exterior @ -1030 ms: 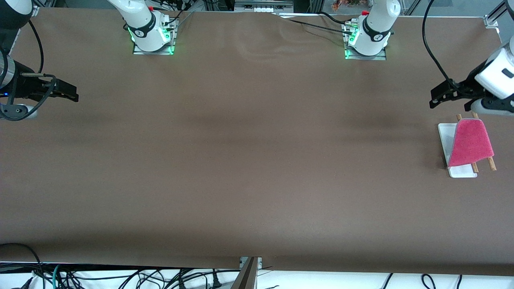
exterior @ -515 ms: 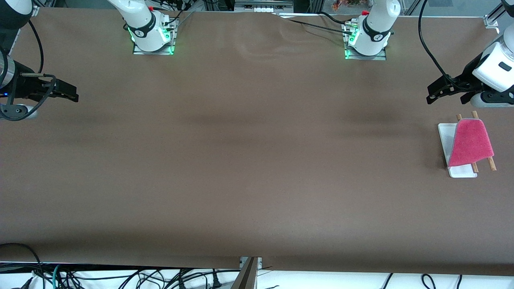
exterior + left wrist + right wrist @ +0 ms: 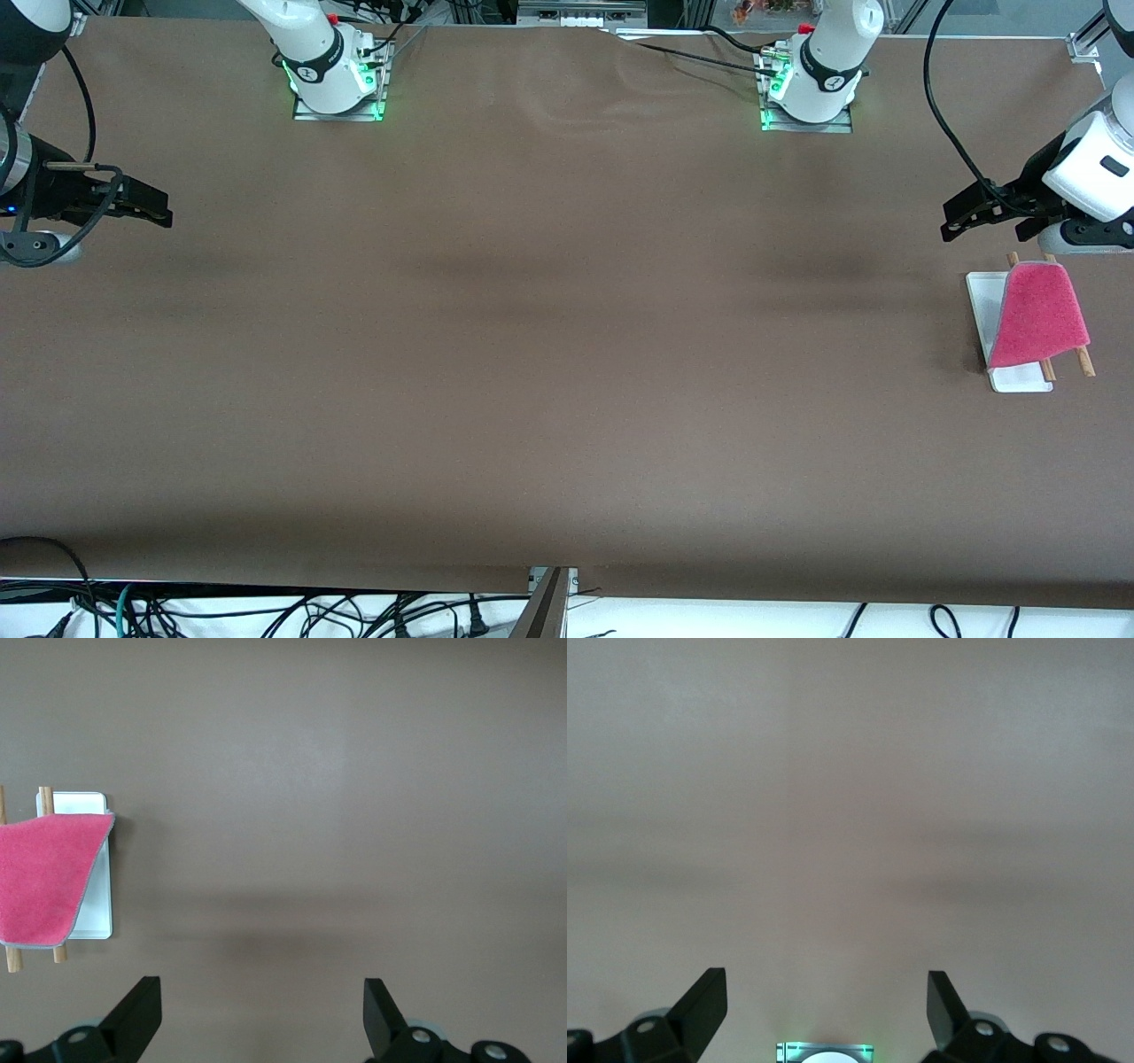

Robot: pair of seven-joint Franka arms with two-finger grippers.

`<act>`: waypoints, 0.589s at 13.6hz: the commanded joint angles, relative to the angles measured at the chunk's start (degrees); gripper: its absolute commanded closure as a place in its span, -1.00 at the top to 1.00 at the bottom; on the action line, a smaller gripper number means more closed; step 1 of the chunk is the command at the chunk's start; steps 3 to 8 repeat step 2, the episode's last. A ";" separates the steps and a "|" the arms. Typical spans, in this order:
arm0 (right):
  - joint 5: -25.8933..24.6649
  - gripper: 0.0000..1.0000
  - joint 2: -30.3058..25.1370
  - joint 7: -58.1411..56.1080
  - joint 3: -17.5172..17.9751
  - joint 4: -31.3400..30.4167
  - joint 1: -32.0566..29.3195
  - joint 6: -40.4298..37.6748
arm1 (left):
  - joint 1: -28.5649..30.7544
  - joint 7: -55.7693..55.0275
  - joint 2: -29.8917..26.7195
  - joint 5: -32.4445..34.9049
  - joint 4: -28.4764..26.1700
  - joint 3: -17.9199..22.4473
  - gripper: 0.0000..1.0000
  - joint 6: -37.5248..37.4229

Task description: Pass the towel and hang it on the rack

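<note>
Towel (image 3: 1038,312) on rack (image 3: 983,306), left arm's table end

Even, soft overhead light; the table (image 3: 549,354) shows faint dark shadow bands across its middle. Green lamps glow at both arm bases. Pictures sharp, no glare.

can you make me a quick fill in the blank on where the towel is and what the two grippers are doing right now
1. The towel is draped over the ____.
2. The face of the towel that shows is coloured ____.
3. The left gripper, over bare table near the rack, has its fingers ____.
4. The right gripper waits at the right arm's end of the table, holding ____.

Missing words: rack; pink-red; open; nothing
</note>
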 commanded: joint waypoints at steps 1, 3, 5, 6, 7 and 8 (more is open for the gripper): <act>-0.16 1.00 -0.47 -0.76 0.13 -0.34 -0.01 0.49 | -0.90 -0.85 0.68 1.79 1.99 0.11 1.00 -1.66; -0.16 1.00 -0.56 -0.76 0.13 -0.34 -0.01 0.49 | -1.43 -0.93 0.59 1.79 1.90 0.29 1.00 -1.66; -0.16 1.00 -0.56 -0.76 0.13 -0.34 -0.01 0.49 | -1.43 -0.93 0.59 1.79 1.90 0.29 1.00 -1.66; -0.16 1.00 -0.56 -0.76 0.13 -0.34 -0.01 0.49 | -1.43 -0.93 0.59 1.79 1.90 0.29 1.00 -1.66; -0.16 1.00 -0.56 -0.76 0.13 -0.34 -0.01 0.49 | -1.43 -0.93 0.59 1.79 1.90 0.29 1.00 -1.66; -0.16 1.00 -0.56 -0.76 0.13 -0.34 -0.01 0.49 | -1.43 -0.93 0.59 1.79 1.90 0.29 1.00 -1.66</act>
